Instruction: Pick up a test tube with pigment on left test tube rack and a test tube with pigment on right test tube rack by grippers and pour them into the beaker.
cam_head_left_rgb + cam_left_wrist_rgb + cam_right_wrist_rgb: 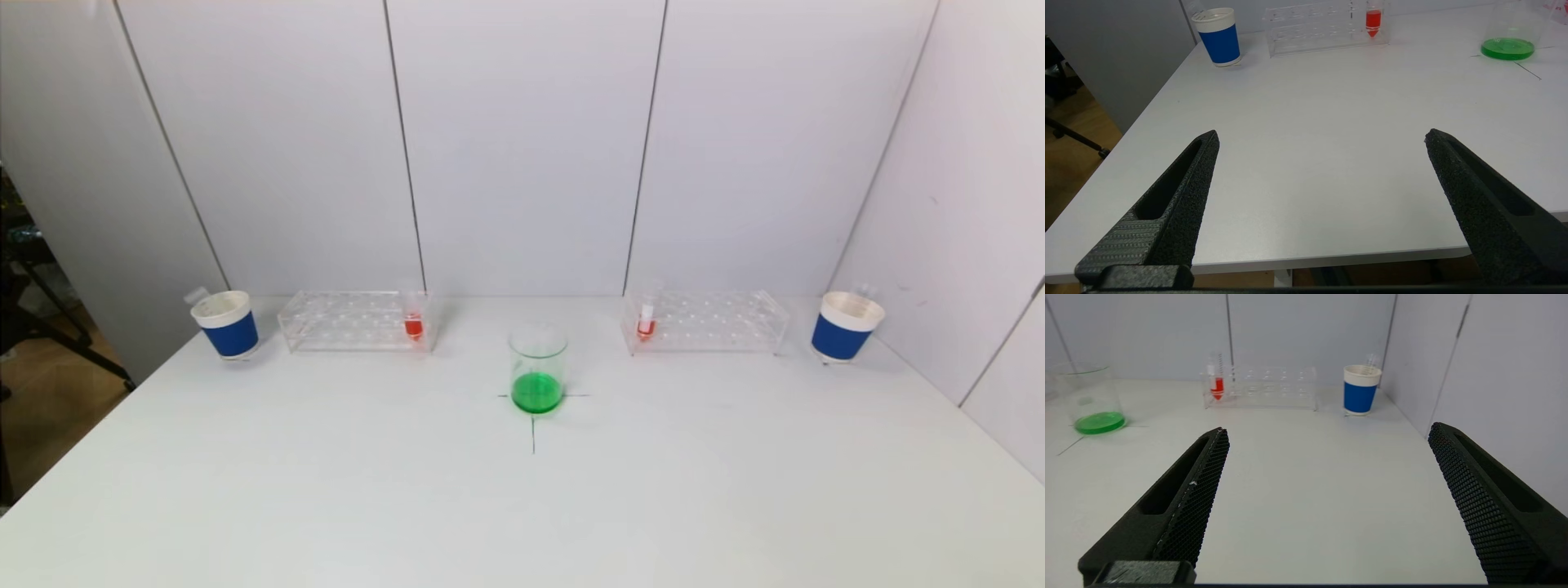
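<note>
A glass beaker [537, 369] with green liquid stands at the table's middle on a drawn cross. The clear left test tube rack [355, 320] holds one test tube with red pigment [414, 320] at its inner end. In the right test tube rack [706, 321] a similar tube with red pigment [647, 320] stands at the inner end. Neither arm shows in the head view. My left gripper [1322, 136] hangs open over the table's near left edge, far from its tube [1373, 21]. Open too, my right gripper [1328, 430] is over the near right side, far from its tube [1218, 386].
A blue and white paper cup [228, 325] stands left of the left rack, and another such cup [846, 327] right of the right rack. White panels wall the back and the right side. The table's left edge drops to the floor.
</note>
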You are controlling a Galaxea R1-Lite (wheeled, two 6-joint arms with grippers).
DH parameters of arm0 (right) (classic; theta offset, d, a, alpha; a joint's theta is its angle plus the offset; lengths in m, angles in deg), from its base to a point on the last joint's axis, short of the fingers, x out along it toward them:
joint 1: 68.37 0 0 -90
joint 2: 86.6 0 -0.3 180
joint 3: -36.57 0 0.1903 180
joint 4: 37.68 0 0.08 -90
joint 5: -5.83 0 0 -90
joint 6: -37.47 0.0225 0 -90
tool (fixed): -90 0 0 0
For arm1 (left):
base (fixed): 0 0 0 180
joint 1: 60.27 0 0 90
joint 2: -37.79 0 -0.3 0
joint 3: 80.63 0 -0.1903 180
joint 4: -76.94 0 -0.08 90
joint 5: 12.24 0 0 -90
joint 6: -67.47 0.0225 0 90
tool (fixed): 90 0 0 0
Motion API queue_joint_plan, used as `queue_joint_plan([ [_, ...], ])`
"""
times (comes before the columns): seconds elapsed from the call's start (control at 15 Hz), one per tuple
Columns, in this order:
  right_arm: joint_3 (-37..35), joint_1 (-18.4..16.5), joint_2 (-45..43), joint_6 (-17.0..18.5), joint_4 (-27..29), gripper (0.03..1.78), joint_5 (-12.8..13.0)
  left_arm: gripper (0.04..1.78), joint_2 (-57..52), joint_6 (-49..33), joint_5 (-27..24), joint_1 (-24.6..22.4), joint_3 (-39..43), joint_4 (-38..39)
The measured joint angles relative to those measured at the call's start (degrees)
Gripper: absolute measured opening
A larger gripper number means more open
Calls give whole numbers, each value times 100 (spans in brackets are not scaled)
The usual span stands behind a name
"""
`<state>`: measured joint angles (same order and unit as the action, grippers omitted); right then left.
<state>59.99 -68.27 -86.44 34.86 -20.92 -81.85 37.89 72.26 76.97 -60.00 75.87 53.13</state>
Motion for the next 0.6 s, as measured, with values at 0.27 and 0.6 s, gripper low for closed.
queue_joint_plan([
  [0.27,-5,-5,-23,-63,663,177,-232,176,0,0,0,0,0,0],
  [0.6,-5,-2,-27,-199,666,177,-272,176,0,0,2,0,0,0],
])
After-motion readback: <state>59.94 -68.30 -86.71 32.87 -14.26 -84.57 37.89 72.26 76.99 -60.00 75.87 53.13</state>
